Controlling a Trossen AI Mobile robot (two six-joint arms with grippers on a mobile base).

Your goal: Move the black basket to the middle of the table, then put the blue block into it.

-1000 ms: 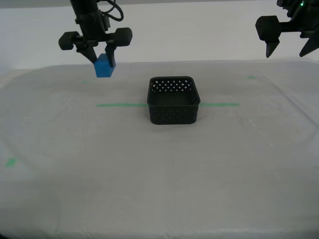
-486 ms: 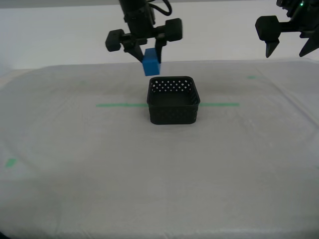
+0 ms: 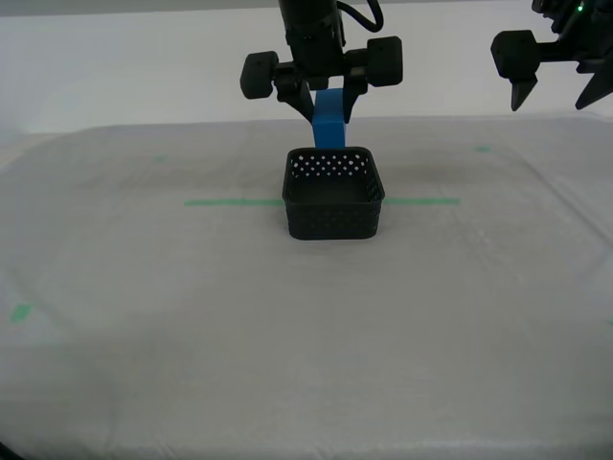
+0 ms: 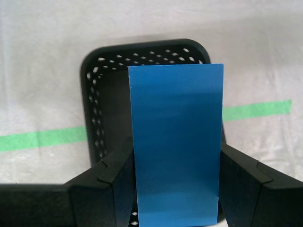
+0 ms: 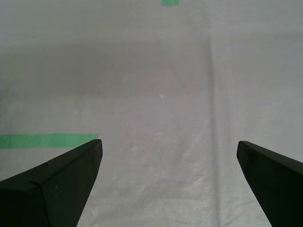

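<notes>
**Block held over the basket, release still ahead**

Nearest us in the exterior view lies bare table (image 3: 287,364), its whitish sheeting marked by a small green tape mark (image 3: 19,311) at about eight o'clock. Farther in, near the middle, the black basket (image 3: 333,194) sits upright across the thin green tape line (image 3: 233,201), so we judge the first step done.

Directly beyond and above it, at twelve o'clock from the basket, our second gripper (image 3: 329,107) hangs with its jaws pinching the blue block (image 3: 329,120) by two opposite faces. The block's lower end sits just above the basket's far rim, apart from it. In the second wrist view the block (image 4: 176,144) covers much of the basket's opening (image 4: 111,94), which shows at its ten o'clock side.

Farthest, at two o'clock in the exterior view, our first gripper (image 3: 557,88) waits high with jaws spread wide and nothing between them; its own view shows only table (image 5: 161,94).

We judge the placing step in hand. The next move calls for centring the block over the opening, lowering it a little, then parting the jaws.
</notes>
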